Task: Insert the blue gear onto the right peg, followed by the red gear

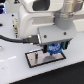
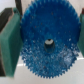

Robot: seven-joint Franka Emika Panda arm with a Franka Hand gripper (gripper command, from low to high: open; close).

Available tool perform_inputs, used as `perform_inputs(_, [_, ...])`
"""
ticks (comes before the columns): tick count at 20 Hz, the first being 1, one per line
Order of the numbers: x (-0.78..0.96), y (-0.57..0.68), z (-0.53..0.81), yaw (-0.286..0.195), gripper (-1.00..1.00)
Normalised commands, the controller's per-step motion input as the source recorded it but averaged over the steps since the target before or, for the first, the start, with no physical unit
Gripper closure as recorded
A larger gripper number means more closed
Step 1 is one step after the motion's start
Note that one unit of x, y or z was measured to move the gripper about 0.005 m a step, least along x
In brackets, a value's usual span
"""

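Between claw (image 2: 46,42) pads, blue gear (image 2: 47,30)

The blue gear (image 2: 47,42) hides one peg; the plate (image 1: 36,60) (exterior view) is partly covered.

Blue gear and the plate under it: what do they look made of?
Blue gear: looks like moulded plastic, a saturated uniform blue with crisp fine teeth and a slightly speckled sheen; hard to be sure at this blur. Plate in the exterior view: grey top with black edge, flat and matte; could be metal or painted board, too small to tell. Gripper pads look like green rubbery blocks.
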Motion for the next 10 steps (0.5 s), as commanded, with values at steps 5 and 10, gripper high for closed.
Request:
perform_inputs(5, [0.1,-0.06,-0.1,0.0,1.0])
perform_inputs(10, [0.13,-0.03,-0.21,0.0,1.0])
